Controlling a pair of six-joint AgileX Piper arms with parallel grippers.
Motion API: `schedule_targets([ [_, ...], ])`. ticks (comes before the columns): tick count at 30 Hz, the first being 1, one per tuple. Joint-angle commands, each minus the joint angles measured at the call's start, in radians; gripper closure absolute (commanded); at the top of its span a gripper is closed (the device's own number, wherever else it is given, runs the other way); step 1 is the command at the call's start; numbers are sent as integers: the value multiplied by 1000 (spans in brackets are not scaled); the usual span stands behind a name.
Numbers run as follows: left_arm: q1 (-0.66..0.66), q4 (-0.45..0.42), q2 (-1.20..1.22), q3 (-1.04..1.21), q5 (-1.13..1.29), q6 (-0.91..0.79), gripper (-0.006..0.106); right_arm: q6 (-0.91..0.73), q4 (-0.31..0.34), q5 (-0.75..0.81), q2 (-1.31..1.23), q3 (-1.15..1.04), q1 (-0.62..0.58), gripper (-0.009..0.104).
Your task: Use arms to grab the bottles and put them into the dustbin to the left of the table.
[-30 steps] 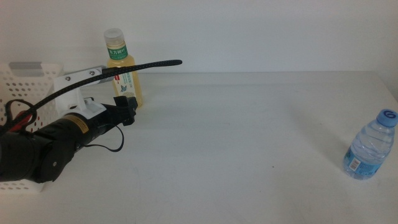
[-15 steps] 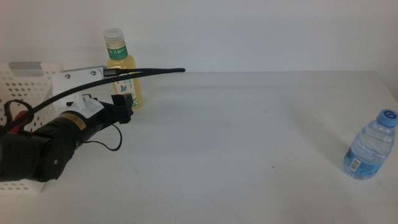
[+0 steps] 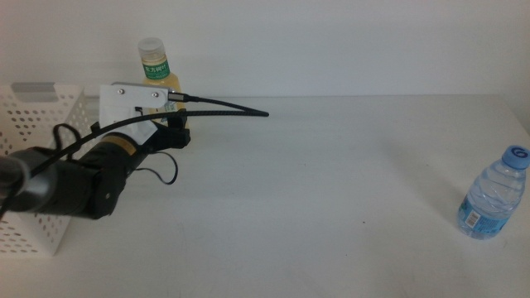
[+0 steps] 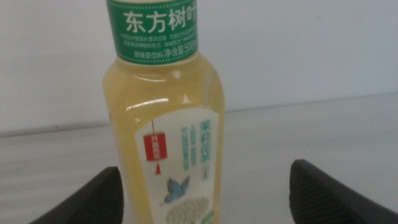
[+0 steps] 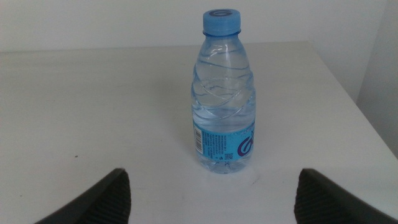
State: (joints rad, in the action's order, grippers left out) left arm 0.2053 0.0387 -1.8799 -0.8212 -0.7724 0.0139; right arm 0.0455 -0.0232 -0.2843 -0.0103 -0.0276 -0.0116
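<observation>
Clearly "东方树叶" on tea bottle [image 4: 163,118]

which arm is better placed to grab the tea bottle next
Left. The left gripper is open right at the yellow tea bottle, which stands between its jaws, off centre, beside the dustbin. The right gripper faces the water bottle across the table.

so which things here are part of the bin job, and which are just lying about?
Job:
- tea bottle, between the open left tool
- water bottle, ahead of the open right tool
- dustbin
- table

Lying about:
- nothing visible
</observation>
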Motion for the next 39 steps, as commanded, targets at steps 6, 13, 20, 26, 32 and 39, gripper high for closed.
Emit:
schedule_targets([
  [6,0,88,-62,-165,-82,5,15,-9,5,77,-26,7,6,20],
  [13,-4,111,-155,-275,-78,-20,15,-9,5,77,-26,7,6,20],
  [20,-22,107,-233,-367,-78,-14,15,-9,5,77,-26,7,6,20],
  [26,-22,116,-271,-425,-60,-7,28,-9,5,77,-26,7,6,20],
  [32,-22,136,-252,-424,59,-7,80,-9,5,77,-26,7,6,20],
  [39,-22,128,-128,-421,323,-22,77,-9,5,77,-26,7,6,20],
])
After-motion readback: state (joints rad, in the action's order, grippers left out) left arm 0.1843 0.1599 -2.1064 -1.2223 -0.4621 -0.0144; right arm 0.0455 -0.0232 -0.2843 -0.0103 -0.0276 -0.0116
